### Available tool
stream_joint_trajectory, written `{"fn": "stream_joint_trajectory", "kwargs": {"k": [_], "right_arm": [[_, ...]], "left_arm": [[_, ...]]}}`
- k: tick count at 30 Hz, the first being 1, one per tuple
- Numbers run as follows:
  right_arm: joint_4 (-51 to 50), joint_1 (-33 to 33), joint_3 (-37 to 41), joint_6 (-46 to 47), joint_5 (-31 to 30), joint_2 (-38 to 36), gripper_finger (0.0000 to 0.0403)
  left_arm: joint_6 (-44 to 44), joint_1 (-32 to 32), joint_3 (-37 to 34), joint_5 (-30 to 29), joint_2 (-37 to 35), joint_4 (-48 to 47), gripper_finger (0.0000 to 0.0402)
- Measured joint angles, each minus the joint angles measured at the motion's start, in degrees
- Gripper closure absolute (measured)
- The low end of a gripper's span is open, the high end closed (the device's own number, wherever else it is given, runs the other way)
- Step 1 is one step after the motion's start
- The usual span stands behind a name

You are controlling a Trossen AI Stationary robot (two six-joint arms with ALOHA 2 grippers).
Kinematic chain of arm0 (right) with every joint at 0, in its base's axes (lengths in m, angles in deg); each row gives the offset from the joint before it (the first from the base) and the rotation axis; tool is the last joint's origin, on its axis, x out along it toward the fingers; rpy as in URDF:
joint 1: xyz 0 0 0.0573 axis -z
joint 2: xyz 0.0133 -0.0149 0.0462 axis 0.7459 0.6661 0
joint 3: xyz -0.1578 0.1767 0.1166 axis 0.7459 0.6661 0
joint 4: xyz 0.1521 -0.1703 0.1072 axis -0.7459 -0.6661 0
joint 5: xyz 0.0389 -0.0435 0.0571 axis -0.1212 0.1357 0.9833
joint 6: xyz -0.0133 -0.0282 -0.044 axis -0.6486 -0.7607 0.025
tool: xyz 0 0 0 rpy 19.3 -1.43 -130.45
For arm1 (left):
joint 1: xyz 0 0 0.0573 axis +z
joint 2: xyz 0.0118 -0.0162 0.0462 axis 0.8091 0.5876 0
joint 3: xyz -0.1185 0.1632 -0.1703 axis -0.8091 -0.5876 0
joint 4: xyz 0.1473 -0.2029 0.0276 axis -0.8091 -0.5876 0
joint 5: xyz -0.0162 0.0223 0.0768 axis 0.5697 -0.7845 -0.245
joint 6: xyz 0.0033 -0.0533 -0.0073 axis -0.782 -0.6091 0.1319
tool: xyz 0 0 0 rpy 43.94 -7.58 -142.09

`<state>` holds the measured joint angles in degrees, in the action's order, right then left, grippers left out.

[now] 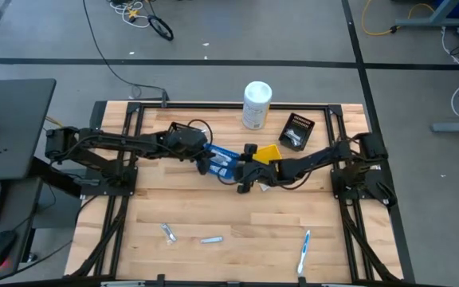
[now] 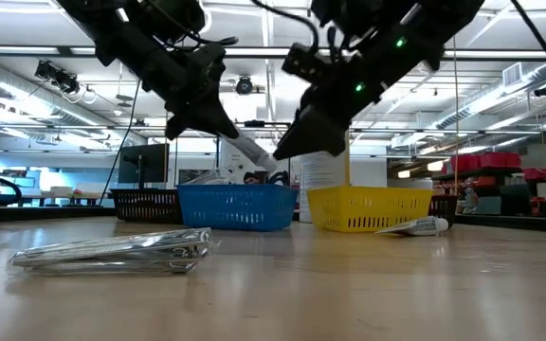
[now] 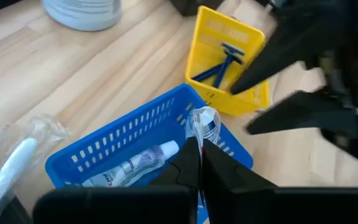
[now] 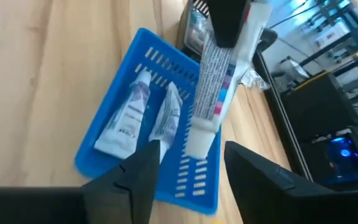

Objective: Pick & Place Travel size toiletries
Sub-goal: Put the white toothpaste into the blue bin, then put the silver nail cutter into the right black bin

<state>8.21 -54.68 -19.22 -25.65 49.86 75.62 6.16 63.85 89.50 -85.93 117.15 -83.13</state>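
My left gripper [image 1: 204,163] hangs over the blue bin [image 1: 223,158], shut on a white tube with printed text [image 4: 211,93]. The tube slants down toward the bin [image 2: 254,152]. Two more white tubes [image 4: 129,118] lie flat on the floor of the blue bin [image 4: 166,62]. My right gripper [image 4: 188,168] is open and holds nothing; it hovers just right of the blue bin [image 1: 245,179], facing the hanging tube. Loose on the near table lie two small wrapped items [image 1: 168,232] and a pale toothbrush [image 1: 303,251]. My left gripper pinches the tube near its flat crimped end [image 3: 205,118] between its two fingers [image 4: 225,18], coming from above on a slant. The tube is lifted clear and hangs below the fingers, its cap end [image 4: 197,144] lowest, over the blue bin.
A yellow bin [image 1: 268,153] holding blue-handled razors [image 3: 222,62] stands right of the blue bin. A black bin [image 1: 297,131] and a large white canister [image 1: 256,104] are farther back. A tube [image 2: 410,227] lies beside the yellow bin, and a clear-wrapped toothbrush [image 3: 11,168] beside the blue bin.
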Motion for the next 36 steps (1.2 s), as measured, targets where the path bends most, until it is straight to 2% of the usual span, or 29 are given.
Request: {"fn": "stream_joint_trajectory", "kwargs": {"k": [3, 8, 14, 16, 21, 23, 29, 36], "right_arm": [[-6.4, -0.9, 0.0, 1.1, 1.4, -3.4, 0.0209], [-16.2, -2.2, 0.0, 2.9, -0.5, -11.2, 0.0209], [-26.4, -2.3, 0.0, 11.6, 3.8, -18.4, 0.0209], [-29.4, -2.3, 0.0, 12.9, 7.4, -19.5, 0.0209], [-36.8, -3.4, 0.2, 15.6, 20.2, -20.2, 0.0209], [-38.8, -4.1, 0.9, 17.5, 23.2, -20.2, 0.0211], [-37.1, -5.7, 5.9, 24.3, 25.0, -20.2, 0.0218], [-22.8, -6.6, 11.0, 27.0, 26.1, -20.1, 0.0220]], "left_arm": [[-1.3, 0.0, 0.0, -2.0, 0.0, -0.1, 0.0388], [-3.8, 0.0, 0.0, -2.1, 0.3, -0.1, 0.0395], [-4.8, -0.3, 0.0, -1.0, 6.5, 0.7, 0.0387], [-5.3, -0.3, -0.1, 1.0, 8.4, 0.6, 0.0380], [-5.1, -0.3, 0.0, 0.5, 9.4, 0.9, 0.0364], [-3.7, -0.3, 0.0, 0.7, 9.4, 0.8, 0.0355], [0.6, -0.3, 0.0, -0.9, 9.4, 0.7, 0.0316], [10.3, -0.3, 1.7, -1.6, 7.0, -0.7, 0.0276]]}}
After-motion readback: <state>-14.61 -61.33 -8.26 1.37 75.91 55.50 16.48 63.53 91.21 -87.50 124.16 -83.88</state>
